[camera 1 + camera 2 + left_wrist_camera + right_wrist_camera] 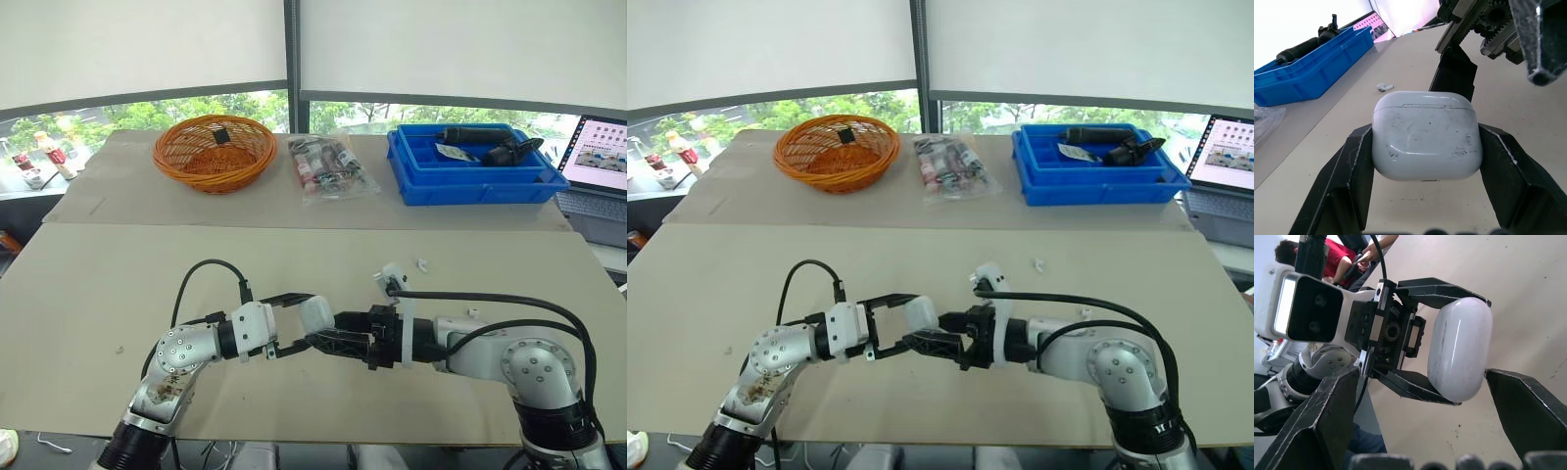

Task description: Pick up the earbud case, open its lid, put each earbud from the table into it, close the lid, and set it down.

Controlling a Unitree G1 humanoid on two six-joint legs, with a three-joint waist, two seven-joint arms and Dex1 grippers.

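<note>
Earbud case (pixel 1427 134) held above the table.
The left gripper (pixel 310 321) was clamped on it, lid shut; the right gripper (pixel 1422 377) stood with fingers apart either side. An earbud (pixel 422 262) lay toward the right edge.

Earbud case (pixel 1427 139): glossy white plastic, smooth, with dark scuffs.
Left pincer (pixel 306 323): matt black plastic.
Table (pixel 118 284): matt, smooth beige top.
Basket (pixel 196 166): woven orange wicker.
Tray (pixel 470 186): smooth blue plastic.
</note>
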